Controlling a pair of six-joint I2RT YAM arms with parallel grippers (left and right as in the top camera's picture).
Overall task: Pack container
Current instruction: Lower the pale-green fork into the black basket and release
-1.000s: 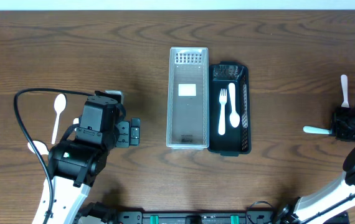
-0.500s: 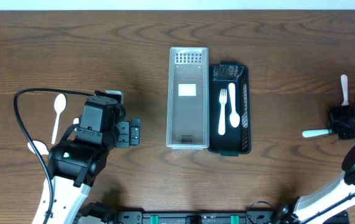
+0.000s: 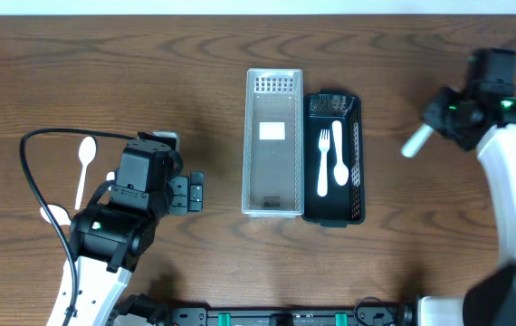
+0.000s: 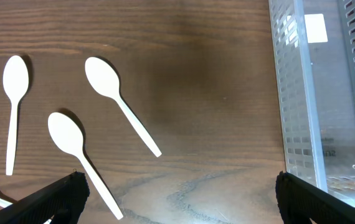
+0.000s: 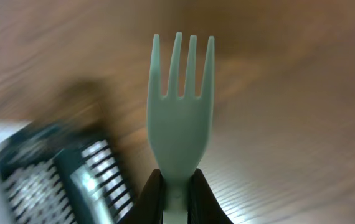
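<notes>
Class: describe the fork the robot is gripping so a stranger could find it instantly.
Start at the black basket mid-table, then look right to the right end effector. The pale blue-green fork clamped there is the only one held; the basket's fork lies loose inside.

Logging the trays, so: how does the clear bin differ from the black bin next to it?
The clear bin is see-through and holds no cutlery; the black bin is opaque and holds two white utensils. Both are slotted rectangular bins, side by side.

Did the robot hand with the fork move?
Yes. The right gripper, gripping the fork, moved up the picture and closer to the black tray.
</notes>
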